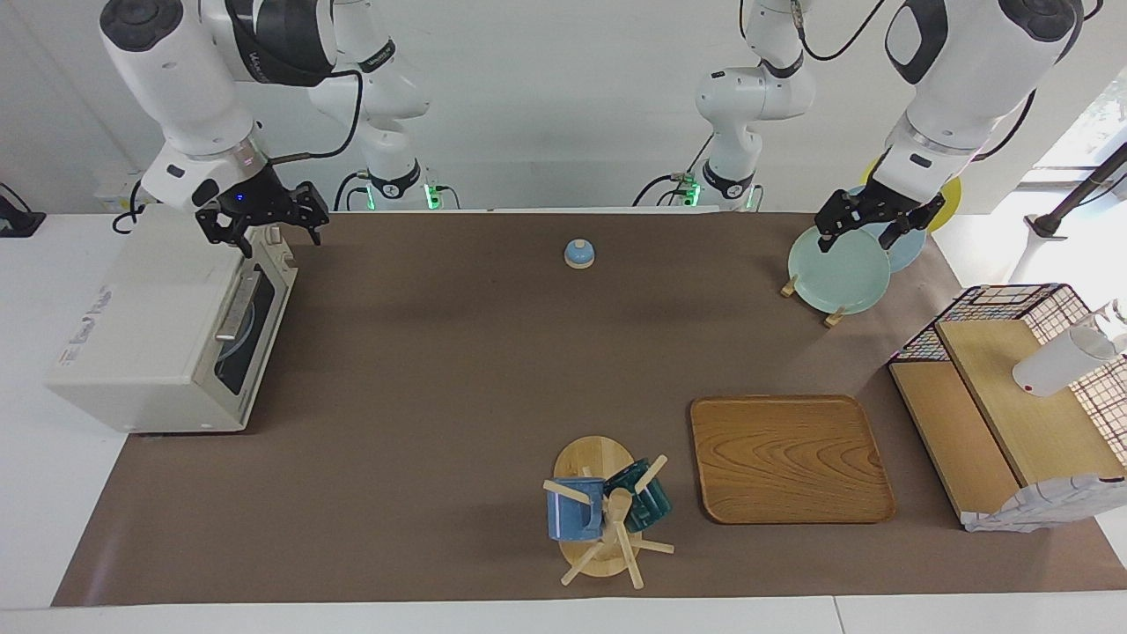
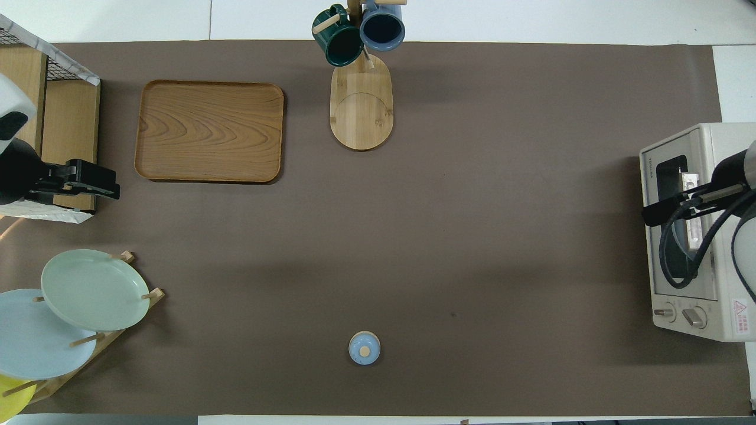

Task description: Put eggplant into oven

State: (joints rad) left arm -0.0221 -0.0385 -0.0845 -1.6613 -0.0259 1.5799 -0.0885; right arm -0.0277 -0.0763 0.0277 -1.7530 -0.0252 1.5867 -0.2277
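The cream-white oven [image 1: 150, 343] stands at the right arm's end of the table, its glass door shut with the bar handle [image 1: 236, 305] across it. It also shows in the overhead view [image 2: 717, 141]. No eggplant shows in either view. My right gripper [image 1: 267, 234] hangs open and empty over the oven's top near the middle of its door side. My left gripper [image 1: 865, 238] hangs open and empty by the wooden shelf at the left arm's end.
A plate rack holds a pale green plate [image 1: 836, 269] and a blue one. A small blue bell [image 1: 578, 254] sits mid-table near the robots. A wooden tray [image 1: 788, 458], a mug tree [image 1: 603, 511] with two mugs and a wooden shelf [image 1: 1012, 414] lie farther out.
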